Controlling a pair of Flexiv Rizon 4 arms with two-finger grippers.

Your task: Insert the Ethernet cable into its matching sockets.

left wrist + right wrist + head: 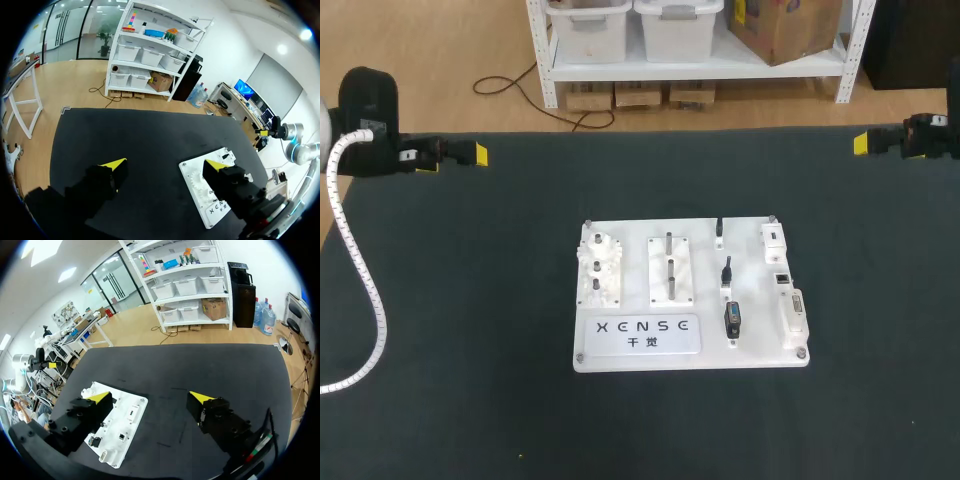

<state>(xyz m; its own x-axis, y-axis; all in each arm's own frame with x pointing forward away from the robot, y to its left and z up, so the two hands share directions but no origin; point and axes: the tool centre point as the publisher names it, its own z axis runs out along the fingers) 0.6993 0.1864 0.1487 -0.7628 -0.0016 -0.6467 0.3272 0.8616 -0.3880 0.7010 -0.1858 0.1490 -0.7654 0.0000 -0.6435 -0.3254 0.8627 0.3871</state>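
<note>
A white practice board [690,352] lies flat in the middle of the dark table. Along its right part stand several short black plugs [732,320], beside small white socket blocks [783,278]; I cannot tell which plug is the Ethernet one. My left gripper [478,154] hangs over the table's far left edge, open and empty. My right gripper [861,143] is at the far right edge, also open and empty. In the left wrist view the gripper [165,167] is spread wide, with the board [197,187] off to the right. The right wrist view shows its gripper [150,397] wide apart, with the board [131,412] off to the left.
The board also carries a white gear block [599,268] and a peg block [670,270] on its left half. A white spiral conduit [365,290] from my left arm droops over the table's left side. Dark mat surrounds the board on all sides.
</note>
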